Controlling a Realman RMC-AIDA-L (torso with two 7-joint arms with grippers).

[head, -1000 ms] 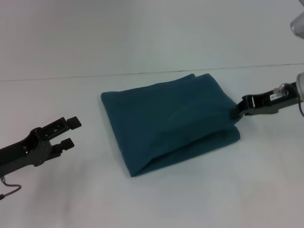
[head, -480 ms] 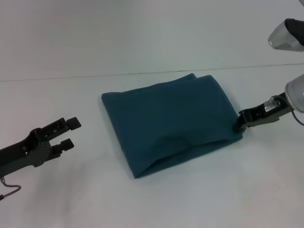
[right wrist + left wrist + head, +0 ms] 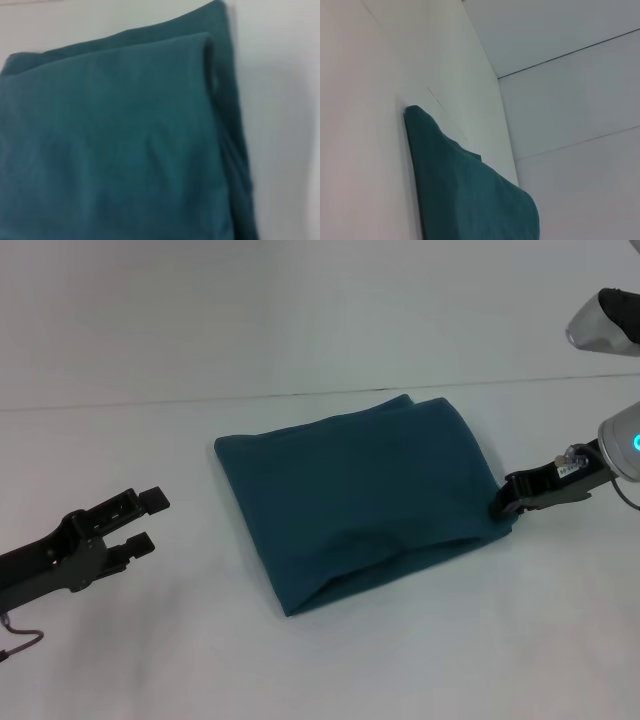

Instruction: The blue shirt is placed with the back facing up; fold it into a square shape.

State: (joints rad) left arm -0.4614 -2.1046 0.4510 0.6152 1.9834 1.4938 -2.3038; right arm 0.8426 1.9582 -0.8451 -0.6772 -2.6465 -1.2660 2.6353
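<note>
**Head view: shirt down to a near-square, right hand at the corner**

Head view gives us the full picture. The blue shirt [image 3: 355, 505] lies in the middle of the white worktop [image 3: 300, 320], already folded into a compact, roughly square bundle with layers stacked on each other. No lettering shows, only plain cloth on top. Along its near edge the upper layer bulges a little and leaves a small open pocket, so the fold isn't fully flat there.

Over on the right, the right hand [image 3: 500, 507] sits low at the worktop, its tip right against the shirt's near right corner. Whether its fingers are closed on that corner or merely touching it, I cannot tell; the tip is a dark mass against dark cloth. The placement makes sense, though: that corner is where the stacked edges meet, the spot to pinch or nudge if the layers need lining up.

The right wrist view is filled with cloth and shows two edges running side by side, the upper one set slightly in from the lower, so I'd judge the fold nearly finished but not quite tidy.

The left hand [image 3: 146, 519] hovers well clear on the left, fingers parted and holding nothing, out of the way. Its wrist view catches the shirt's left end lying flat, untouched.
</note>
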